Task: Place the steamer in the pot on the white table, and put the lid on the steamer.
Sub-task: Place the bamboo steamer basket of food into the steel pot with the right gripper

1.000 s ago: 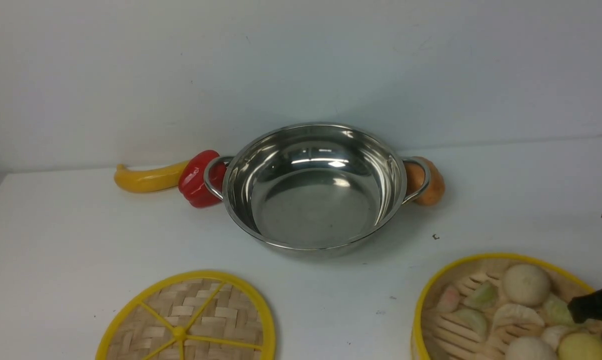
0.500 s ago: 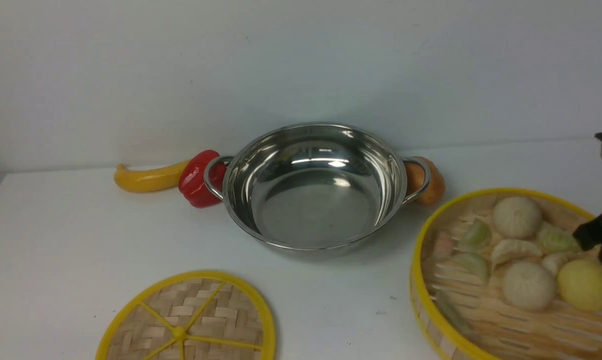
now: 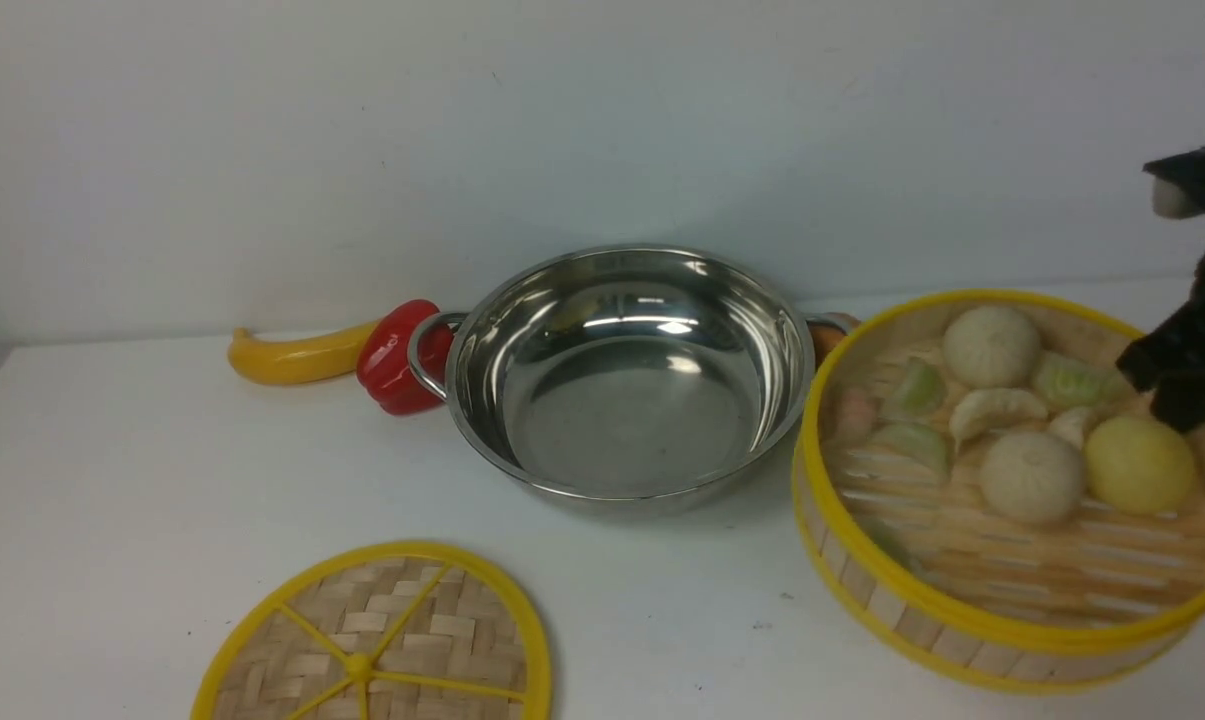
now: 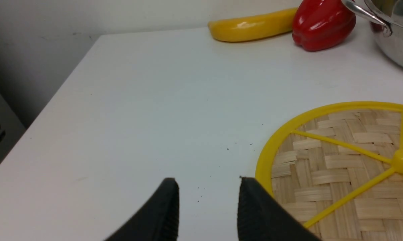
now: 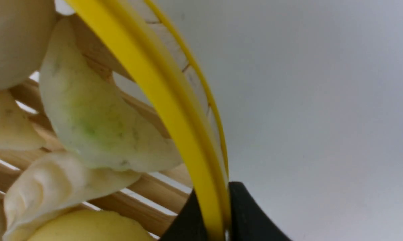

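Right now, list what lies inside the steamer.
Two pale buns, one yellow bun and several dumplings on the slatted floor. The right fingers hide a patch by the steamer rim.

The steamer point(image 3: 1012, 572) is tan with yellow rims, the lid point(image 3: 402, 622) checker-woven with yellow spokes, the pot point(image 3: 627, 400) silver.

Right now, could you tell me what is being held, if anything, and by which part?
The right gripper pinches the steamer by its yellow rim; the left gripper holds nothing.
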Controlling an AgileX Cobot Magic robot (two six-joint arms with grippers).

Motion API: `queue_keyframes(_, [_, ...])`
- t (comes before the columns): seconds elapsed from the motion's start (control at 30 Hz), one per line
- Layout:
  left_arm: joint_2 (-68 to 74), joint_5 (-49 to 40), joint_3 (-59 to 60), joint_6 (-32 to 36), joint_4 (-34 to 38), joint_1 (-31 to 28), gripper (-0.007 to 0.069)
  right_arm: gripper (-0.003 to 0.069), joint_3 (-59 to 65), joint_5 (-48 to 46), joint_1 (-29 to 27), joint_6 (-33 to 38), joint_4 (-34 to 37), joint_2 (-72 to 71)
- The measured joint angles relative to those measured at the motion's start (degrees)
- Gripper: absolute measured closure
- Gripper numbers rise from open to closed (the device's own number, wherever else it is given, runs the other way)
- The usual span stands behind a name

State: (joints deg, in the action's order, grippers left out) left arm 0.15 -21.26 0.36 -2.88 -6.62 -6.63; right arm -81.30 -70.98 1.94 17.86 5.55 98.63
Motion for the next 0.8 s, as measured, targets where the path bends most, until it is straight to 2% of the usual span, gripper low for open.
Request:
queue_keyframes(0.27, [0.0, 0.0, 0.0, 0.0, 0.0, 0.0, 0.0384, 0.0603, -9.6, 0.0, 0.0, 6.0, 3.7, 1.9])
queue_keyframes(0.47, [0.0, 0.0, 0.0, 0.0, 0.0, 0.0, 0.0384, 0.0603, -10.7, 0.0, 0.5, 8.7, 4.8, 2.1])
queue_keyframes(0.8, [0.0, 0.0, 0.0, 0.0, 0.0, 0.0, 0.0384, 0.0603, -13.2, -0.3, 9.3, 10.8, -2.3, 8.6])
